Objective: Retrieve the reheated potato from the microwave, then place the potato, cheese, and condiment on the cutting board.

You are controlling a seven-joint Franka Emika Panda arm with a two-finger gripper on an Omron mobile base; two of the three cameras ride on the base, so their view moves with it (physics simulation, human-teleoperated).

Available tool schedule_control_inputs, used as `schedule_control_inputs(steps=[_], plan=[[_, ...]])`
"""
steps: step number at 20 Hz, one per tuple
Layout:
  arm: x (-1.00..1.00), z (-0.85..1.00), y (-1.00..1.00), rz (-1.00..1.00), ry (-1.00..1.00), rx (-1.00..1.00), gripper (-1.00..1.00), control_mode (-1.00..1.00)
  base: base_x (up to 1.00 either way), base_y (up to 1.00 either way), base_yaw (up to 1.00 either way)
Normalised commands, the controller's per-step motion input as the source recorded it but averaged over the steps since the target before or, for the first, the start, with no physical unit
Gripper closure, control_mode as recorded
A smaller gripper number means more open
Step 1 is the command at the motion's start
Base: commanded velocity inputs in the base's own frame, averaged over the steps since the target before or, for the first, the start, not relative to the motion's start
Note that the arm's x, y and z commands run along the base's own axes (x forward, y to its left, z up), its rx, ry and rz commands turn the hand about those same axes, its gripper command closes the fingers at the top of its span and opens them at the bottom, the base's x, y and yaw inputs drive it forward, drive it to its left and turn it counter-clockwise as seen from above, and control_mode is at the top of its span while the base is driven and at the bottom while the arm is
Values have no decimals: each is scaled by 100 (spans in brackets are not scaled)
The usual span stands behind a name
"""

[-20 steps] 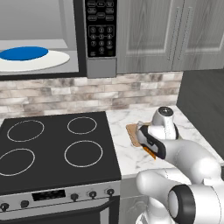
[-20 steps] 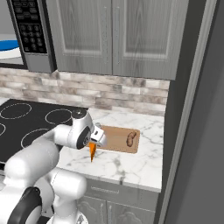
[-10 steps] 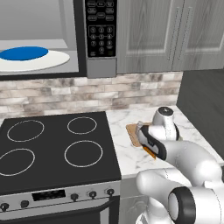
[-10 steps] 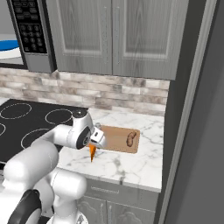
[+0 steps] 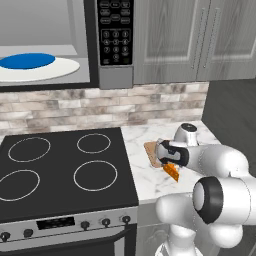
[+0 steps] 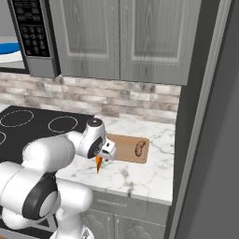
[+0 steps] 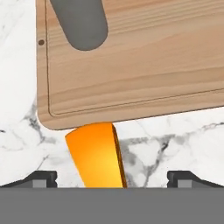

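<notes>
Potato [image 6: 139, 149] is sitting on the cutting board [image 6: 126, 148], toward its right end as the right base view shows it, so it's out of the microwave [image 5: 65, 42]. Going left to right from the left base view: the microwave is up top left with its door open, and the blue plate [image 5: 27, 61] is on the white turntable [image 5: 47, 72] inside. Its black keypad panel [image 5: 115, 31] is just right of the opening. Below that is the black stove [image 5: 65, 170] with four ring burners. Right of the stove is the marble table [image 5: 150, 180], and that's where my arm is working.

My tool [image 7: 112, 177] is down low over the table with its fingers spread as wide as they go, not gripping anything. The hand view shows the cheese [image 7: 97, 154] lying on the marble between the two fingertips, with a gap on each side. Its far end comes right up to the near edge of the cutting board, and I can't tell if it actually touches. In the right base view the orange wedge pokes out just below my tool, in front of the board.

The condiment [image 7: 81, 22] lies at the top of the hand view, on the board near its left corner.

Grey cabinets [image 6: 126, 37] hang above the table.
</notes>
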Motion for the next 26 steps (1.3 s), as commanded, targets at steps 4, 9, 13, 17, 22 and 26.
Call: schedule_control_inputs(steps=[4, 9, 13, 17, 22, 26], plan=[[8, -21, 4, 12, 1, 0, -100, -100, 0, 0, 0], [14, -22, 6, 11, 2, 0, -100, -100, 0, 0, 0], [-1, -24, 6, 6, 8, 0, -100, -100, 0, 0, 0], [-1, -14, 0, 1, 5, 0, 100, -100, 0, 0, 0], [0, -2, -5, 0, 0, 0, 100, -100, 0, 0, 0], [-13, 0, -7, 0, 0, 0, 100, -100, 0, 0, 0]])
